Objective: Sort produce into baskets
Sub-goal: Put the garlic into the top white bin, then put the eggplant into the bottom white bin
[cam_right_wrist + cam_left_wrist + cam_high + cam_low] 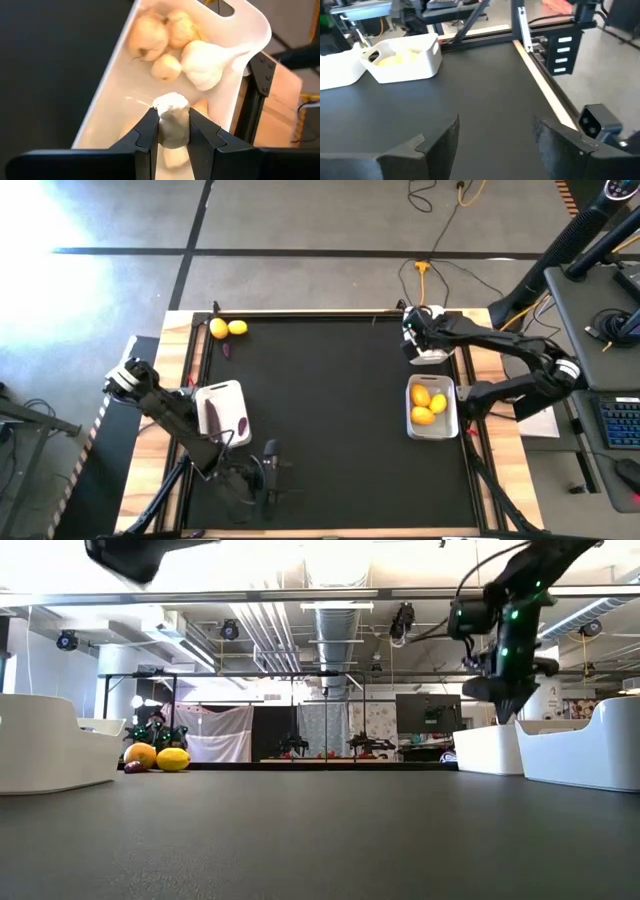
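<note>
Gripping one small whitish garlic bulb (172,106) in the right pincer (171,125), both fingers closed on its sides. Hanging it just above a white plastic basket with rounded corners (252,27) at the far right corner of the black table (330,410). Sharing that basket already: several more pale garlic bulbs (202,62).

Looks like the letting-go step. Probably light and dry, with thin papery skin that can flake off. Firm inside, but bumpy, so best to hold across the fat middle, not by the thin stalk. No need to squeeze hard. Better to open up low over the basket, so no bouncing out.

Waiting near the front edge of the table: the left pincer (495,127), fingers wide apart with nothing between them. Close by it, a second white basket (228,390) with dark purple pieces (212,415) inside. On the right, a third white basket (448,385) with three yellow lemons (428,405).

Left to sort, by the look of it: one round orange fruit and one yellow lemon (227,328) lying loose at the far left corner, touching each other, and a small dark purple piece (226,350) just beside them. Likely heavier than garlic, smooth and quick to roll. Best to pinch a lemon right across the middle.
</note>
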Available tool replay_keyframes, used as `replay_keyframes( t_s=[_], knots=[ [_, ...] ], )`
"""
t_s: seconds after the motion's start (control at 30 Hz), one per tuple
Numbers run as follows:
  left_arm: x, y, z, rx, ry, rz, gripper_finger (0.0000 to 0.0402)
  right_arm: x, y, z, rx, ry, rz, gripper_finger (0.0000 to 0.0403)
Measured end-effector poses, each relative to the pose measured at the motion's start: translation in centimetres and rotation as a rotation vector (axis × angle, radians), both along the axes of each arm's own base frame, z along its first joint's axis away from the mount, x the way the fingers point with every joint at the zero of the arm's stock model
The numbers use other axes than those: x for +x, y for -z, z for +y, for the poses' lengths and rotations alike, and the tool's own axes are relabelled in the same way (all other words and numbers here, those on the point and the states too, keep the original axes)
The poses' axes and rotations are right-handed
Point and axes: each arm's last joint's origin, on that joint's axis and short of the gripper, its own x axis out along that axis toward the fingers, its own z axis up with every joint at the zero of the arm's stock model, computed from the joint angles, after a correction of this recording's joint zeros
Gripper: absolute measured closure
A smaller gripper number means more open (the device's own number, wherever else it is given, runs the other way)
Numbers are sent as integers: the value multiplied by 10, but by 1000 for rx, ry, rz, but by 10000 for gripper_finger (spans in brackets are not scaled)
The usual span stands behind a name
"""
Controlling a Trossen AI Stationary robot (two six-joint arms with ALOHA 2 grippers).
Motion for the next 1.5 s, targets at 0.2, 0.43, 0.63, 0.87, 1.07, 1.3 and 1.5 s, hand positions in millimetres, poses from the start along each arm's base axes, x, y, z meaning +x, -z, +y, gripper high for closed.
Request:
replay_keyframes(
  t_s=[0.2, 0.43, 0.63, 0.87, 1.07, 1.3, 1.5],
  knots=[
    [6, -31, -13, 73, 2, 125, 169, -8, 18, -25, 85, 79, 8, 317],
    [-3, -63, -21, -107, 5, 440, 169, -9, 29, -35, 126, 74, 69, 257],
    [-24, -83, -24, -311, -133, 706, 153, -7, 6, -37, 65, 17, 33, 195],
    [-47, -78, -26, -571, -323, 1070, 124, -1, -42, -19, -52, -134, -93, 158],
    [-55, -76, -36, -760, -432, 1295, 121, 8, -79, 44, -155, -367, -277, 156],
    [-61, -60, -60, -778, -506, 1551, 122, 12, -101, 126, -186, -640, -491, 164],
    [-66, -21, -60, -607, -498, 1677, 137, 27, -100, 181, -265, -801, -552, 164]
  ],
)
